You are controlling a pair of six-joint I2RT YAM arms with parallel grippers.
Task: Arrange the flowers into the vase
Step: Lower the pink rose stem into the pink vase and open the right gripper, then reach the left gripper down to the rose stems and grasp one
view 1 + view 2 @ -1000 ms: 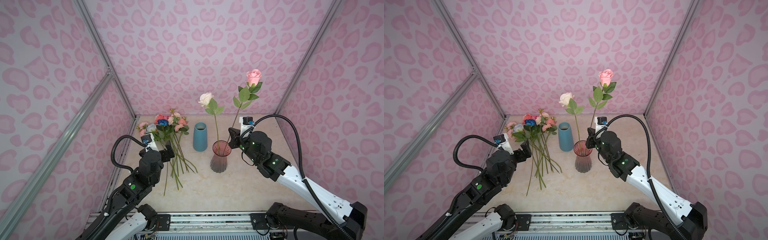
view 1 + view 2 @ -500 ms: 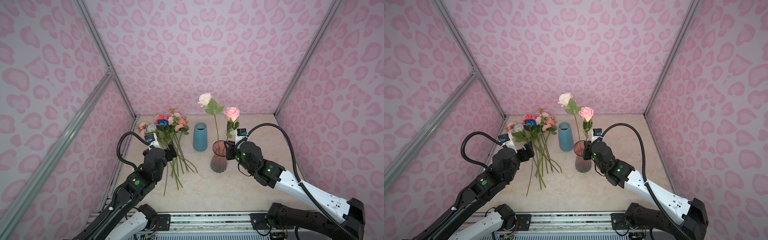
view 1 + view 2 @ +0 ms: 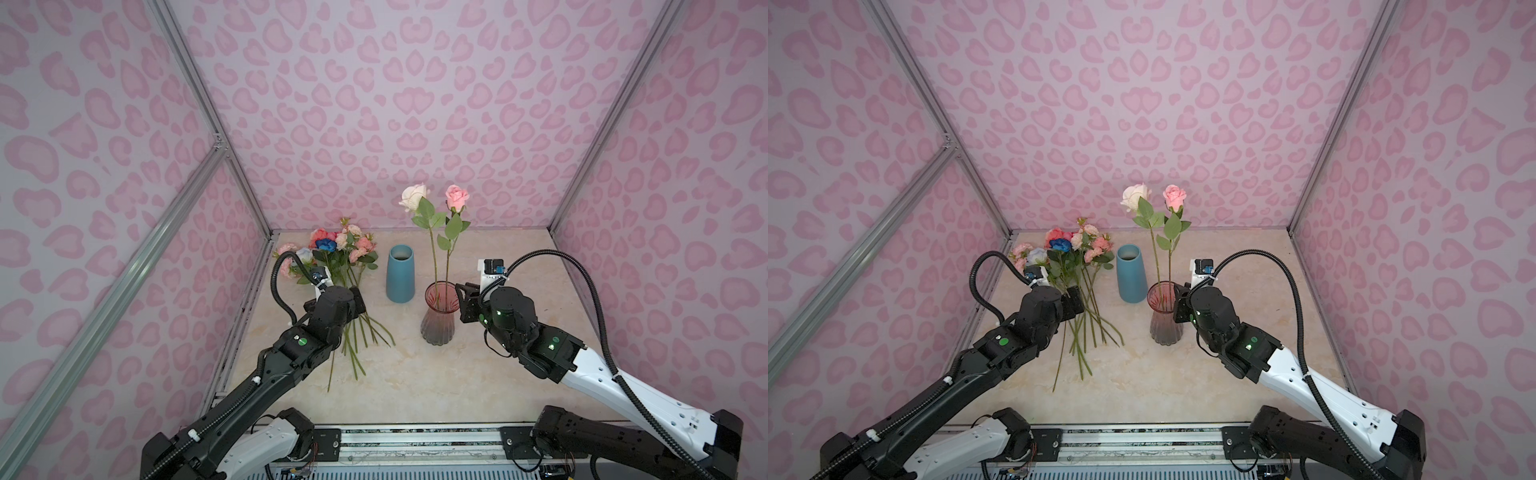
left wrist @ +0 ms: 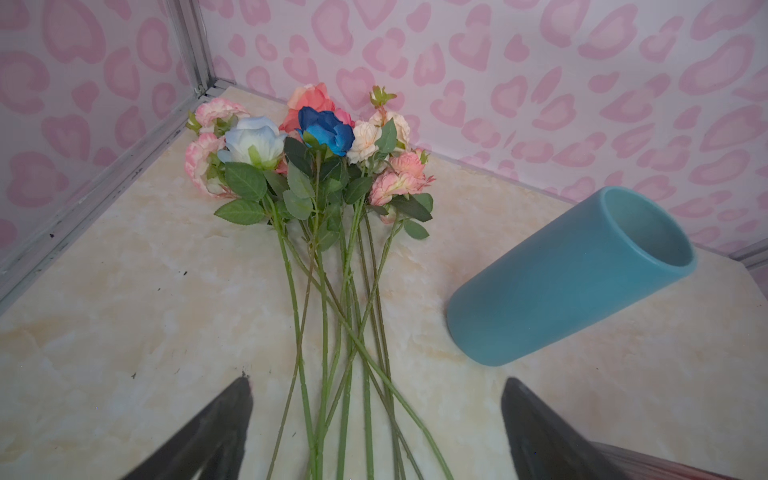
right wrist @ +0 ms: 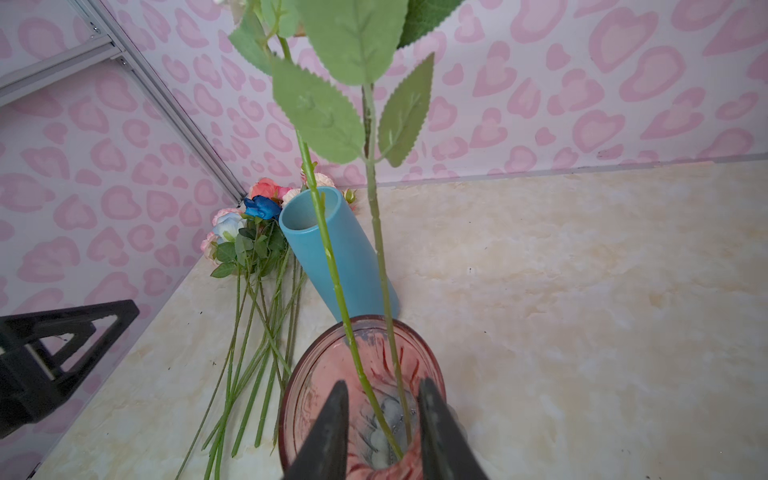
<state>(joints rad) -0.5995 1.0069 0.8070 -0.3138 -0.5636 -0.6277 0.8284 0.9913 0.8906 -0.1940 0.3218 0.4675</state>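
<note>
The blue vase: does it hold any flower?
No, the blue vase has no stem inside; the cream rose and pink rose stand in the pink glass vase.

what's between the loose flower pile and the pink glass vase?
The blue vase, upright with no stems in it, stands between the loose flowers and the pink glass vase, slightly farther back. Both top views show it.

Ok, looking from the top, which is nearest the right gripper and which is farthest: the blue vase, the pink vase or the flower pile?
1. The pink vase, right beside the right gripper.
2. The blue vase, further left and back.
3. The flower pile, far left on the table.
</note>
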